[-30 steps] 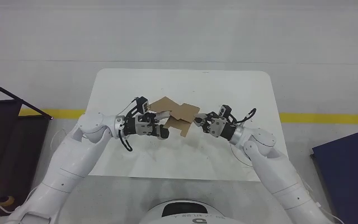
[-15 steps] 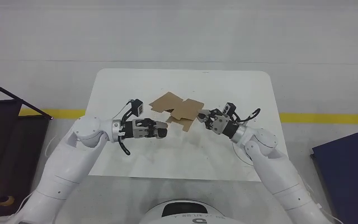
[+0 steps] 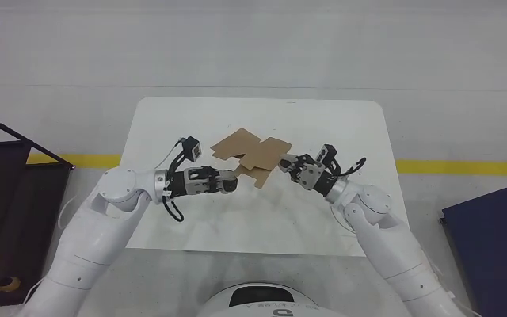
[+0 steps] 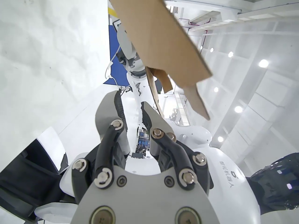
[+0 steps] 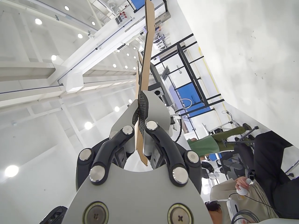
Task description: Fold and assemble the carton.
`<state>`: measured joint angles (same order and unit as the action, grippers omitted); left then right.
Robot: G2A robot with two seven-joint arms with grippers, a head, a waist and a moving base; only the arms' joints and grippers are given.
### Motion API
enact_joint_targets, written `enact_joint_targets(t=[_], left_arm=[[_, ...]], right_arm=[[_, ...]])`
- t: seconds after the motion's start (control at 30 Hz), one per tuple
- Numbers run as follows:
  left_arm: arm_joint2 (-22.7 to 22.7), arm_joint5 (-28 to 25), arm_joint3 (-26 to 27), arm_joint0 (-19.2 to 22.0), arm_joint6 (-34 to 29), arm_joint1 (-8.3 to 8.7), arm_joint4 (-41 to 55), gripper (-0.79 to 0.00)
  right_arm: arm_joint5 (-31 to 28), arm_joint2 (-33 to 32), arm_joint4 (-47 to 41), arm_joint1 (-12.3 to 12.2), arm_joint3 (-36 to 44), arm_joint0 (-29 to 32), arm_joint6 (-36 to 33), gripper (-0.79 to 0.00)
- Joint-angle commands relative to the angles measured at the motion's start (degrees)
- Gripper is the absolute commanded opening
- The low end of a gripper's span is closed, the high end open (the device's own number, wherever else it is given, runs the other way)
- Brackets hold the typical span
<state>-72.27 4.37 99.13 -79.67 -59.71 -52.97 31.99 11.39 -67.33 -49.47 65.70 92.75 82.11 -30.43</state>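
Right tool (image 5: 140, 101) is pinched tight on the carton (image 3: 252, 150), its 2 fingers (image 5: 155, 108) closed on a thin edge of brown cardboard, with the sheet running straight out from between them. The right wrist view gives the board edge-on, as a narrow strip with a second layer just behind it. From above, the same piece reads as a flattened carton of several overlapping panels, held over the middle of the white table (image 3: 341, 127), a little toward its far side. From above I cannot tell whether the cardboard rests on the surface or hangs over it. The left wrist view shows the room beyond, visible between the board and the table top, so that end at least is lifted clear.

Left tool (image 4: 132, 103) is on the opposite side of the carton from the right tool, raised and near the cardboard's closest corner. Its own wrist view shows the 2 fingers standing a little apart, leaving a narrow gap with nothing in it. The edge of 1 cardboard flap runs close past a fingertip, and I cannot tell whether they touch. From above that gap cannot be made out. What the top view does show is the 2 tools pointing toward each other, with the carton's near corner between them.
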Motion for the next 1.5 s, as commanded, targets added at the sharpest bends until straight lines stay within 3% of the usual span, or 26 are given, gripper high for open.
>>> enact_joint_targets(t=[0.0, 0.1, 0.27, 0.37, 0.47, 1.03, 1.47], left_arm=[[-0.16, -1.14, 0.09, -0.63, -0.59, 0.06, -0.33, -0.714], [-0.68, -3.75, 0.25, -1.82, -0.05, 0.05, 0.02, -0.770], [-2.89, -8.56, 0.18, -3.84, 2.57, -0.07, 3.08, -0.751], [-3.60, -7.93, 0.20, -4.10, 3.61, -0.08, 3.69, -0.674], [-3.67, -7.42, 0.51, -4.09, 4.13, -0.14, 3.54, -0.646], [-1.04, -6.49, 1.56, -2.17, 10.06, -1.08, 0.34, -0.674], [-0.50, -4.55, 4.21, -2.86, 14.74, -1.45, -3.05, -0.603]], right_arm=[[-0.04, -0.19, -0.20, 0.02, -0.03, 0.06, -0.10, -0.785], [-0.11, -0.53, -0.47, 0.04, -0.07, 0.13, -0.18, -0.785], [-0.21, -0.86, -0.23, 0.08, 0.25, 0.42, -0.28, -0.785], [-0.09, -0.82, -0.07, 0.12, 0.41, 0.50, -0.25, -0.785], [0.00, -0.60, 0.38, 0.18, 0.58, 0.50, -0.22, -0.785], [0.00, -0.60, 0.38, 0.18, 0.58, 0.50, -0.22, -0.785], [0.00, -0.60, 0.38, 0.18, 0.58, 0.50, -0.22, -0.785]])
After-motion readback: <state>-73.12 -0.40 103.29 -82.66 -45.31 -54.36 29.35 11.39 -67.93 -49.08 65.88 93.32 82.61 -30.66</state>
